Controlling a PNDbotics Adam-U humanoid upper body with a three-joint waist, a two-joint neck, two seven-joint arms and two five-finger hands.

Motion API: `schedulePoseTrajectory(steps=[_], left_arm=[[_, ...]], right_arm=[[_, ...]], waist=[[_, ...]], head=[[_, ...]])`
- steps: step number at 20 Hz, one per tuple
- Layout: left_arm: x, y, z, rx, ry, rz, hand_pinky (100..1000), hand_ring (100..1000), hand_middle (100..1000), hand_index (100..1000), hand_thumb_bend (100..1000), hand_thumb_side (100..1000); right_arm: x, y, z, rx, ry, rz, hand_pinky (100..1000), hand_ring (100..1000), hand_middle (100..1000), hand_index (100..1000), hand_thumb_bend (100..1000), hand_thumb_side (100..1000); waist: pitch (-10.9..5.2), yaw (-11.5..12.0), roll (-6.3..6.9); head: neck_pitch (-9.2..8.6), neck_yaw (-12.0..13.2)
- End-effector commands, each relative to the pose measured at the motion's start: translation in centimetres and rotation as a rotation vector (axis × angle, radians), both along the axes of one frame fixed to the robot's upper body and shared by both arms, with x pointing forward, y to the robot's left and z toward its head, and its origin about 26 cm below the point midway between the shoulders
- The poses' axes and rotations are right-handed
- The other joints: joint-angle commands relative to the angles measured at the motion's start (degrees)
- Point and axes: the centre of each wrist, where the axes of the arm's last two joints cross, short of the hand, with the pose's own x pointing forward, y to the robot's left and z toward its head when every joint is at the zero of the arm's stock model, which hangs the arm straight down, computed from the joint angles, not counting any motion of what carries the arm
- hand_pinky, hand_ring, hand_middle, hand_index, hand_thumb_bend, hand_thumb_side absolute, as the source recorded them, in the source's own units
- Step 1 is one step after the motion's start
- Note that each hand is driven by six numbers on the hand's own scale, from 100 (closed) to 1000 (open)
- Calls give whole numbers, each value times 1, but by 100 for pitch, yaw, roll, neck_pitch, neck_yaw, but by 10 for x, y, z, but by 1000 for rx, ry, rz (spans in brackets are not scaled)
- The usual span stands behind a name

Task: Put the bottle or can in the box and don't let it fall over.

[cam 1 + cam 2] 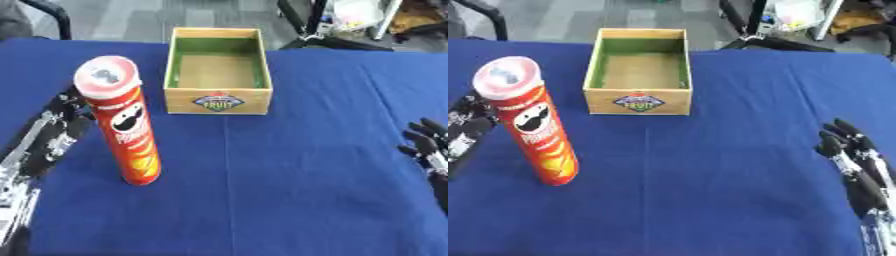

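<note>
1. Tall red can [123, 122] upright on the table [289, 190], near left; well apart from the box [217, 72], far and a little right of it.
2. Left hand [54, 131] just beside the can on its left, fingers straight, holding nothing; contact with the can not clear.
3. Right hand [846, 146] at the near right edge, fingers up and relaxed, empty, well apart from everything.
4. Likely risk: toppling. Tall, narrow, small base, so a push high on the side would tip it toward the right.
5. Second risk: slipping in the grasp. Smooth, glossy round wall, little for fingers to catch on.
6. Third risk: catching the box's near wall on the way in. Would need lifting clear of the rim, or a knock could tilt the can or shove the box.
7. Fourth risk: falling over once inside. Much taller than the box walls, so little side support; a tilted release would probably end in a tip.
8. Can: cylinder, shiny printed red with a moustached face, pale flat lid with a dull sheen.
9. Box: open-topped, rectangular, light wood outside, green inner walls, plain brown floor, small coloured label on the near face; empty.
10. Table cover: blue cloth, matte, soft-looking, faint crease down the middle; soft footing, perhaps less steady for a narrow base.
</note>
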Motion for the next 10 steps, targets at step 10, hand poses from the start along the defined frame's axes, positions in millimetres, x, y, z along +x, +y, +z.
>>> schedulePoseTrajectory(steps=[10], left_arm=[[7, -13, 8, 29, -21, -56, 845, 1000, 1000, 1000, 537, 590]], right_arm=[[3, -2, 8, -14, -23, 8, 805, 898, 847, 908, 550, 439]], waist=[[-102, 12, -19]], head=[[-57, -3]])
